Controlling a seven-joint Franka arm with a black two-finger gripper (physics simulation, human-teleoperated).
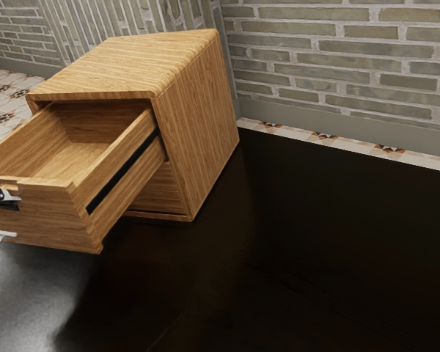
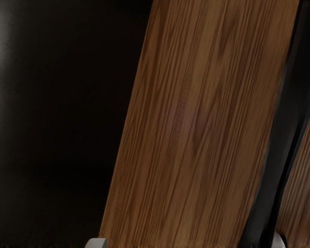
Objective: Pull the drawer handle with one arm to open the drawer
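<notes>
A wooden cabinet point(image 1: 194, 110) stands on a dark glossy floor, with its top drawer point(image 1: 66, 158) pulled far out toward the exterior view's left, its inside empty. My gripper point(image 1: 12, 216) is at the drawer's front panel at the exterior view's left edge, one fingertip point(image 1: 7, 196) above the other. In the wrist view the drawer's wooden front panel spans the whole gap between my two grey fingertips point(image 2: 95, 243), which touch it from both sides. A black strip point(image 2: 284, 155) runs along the panel's far side.
A grey brick wall point(image 1: 337, 51) runs behind the cabinet, with a strip of patterned tiles point(image 1: 337, 139) at its foot. The dark floor point(image 1: 301, 257) stretches wide to the exterior view's right and front.
</notes>
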